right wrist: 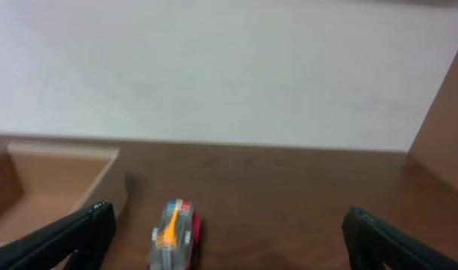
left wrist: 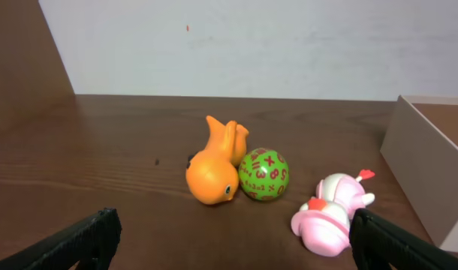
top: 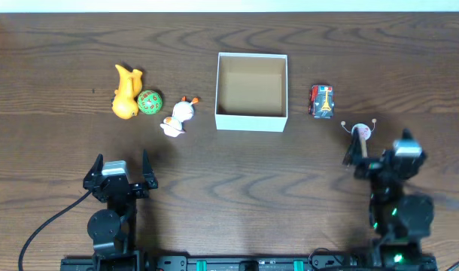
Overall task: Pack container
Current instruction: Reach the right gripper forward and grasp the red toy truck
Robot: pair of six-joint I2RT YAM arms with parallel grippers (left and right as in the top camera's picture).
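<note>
The small square open-topped cardboard container (top: pixel 250 121), white outside and brown inside, stands upright near the middle of the table's far half. Left of the container, farthest from it, lies an orange plastic animal toy (top: pixel 126 93) on its side. A white and pink toy figure with red trim (top: pixel 177 117) lies tipped over near the container's left front corner, not touching it. Between that figure and the orange toy sits a green ball printed with red marks (top: pixel 149 102), touching the orange toy. Right of the container, a little apart from its wall, stands a small red toy car with a yellow stripe (top: pixel 322 101). Further right of the container and nearer the arms lies a tiny pale pink round toy with two thin feelers (top: pixel 360 131), just ahead of the right arm.

The left gripper (top: pixel 123 159) hovers in front of the container to its left, jaws spread wide, holding and touching nothing. The right gripper (right wrist: pixel 227 241), in front of the container to its right, is likewise spread wide and empty-handed, facing the red car.

Everything rests on a dark brown wood-grain table (top: pixel 229 196); a plain pale wall (left wrist: pixel 251 45) rises behind the container.
</note>
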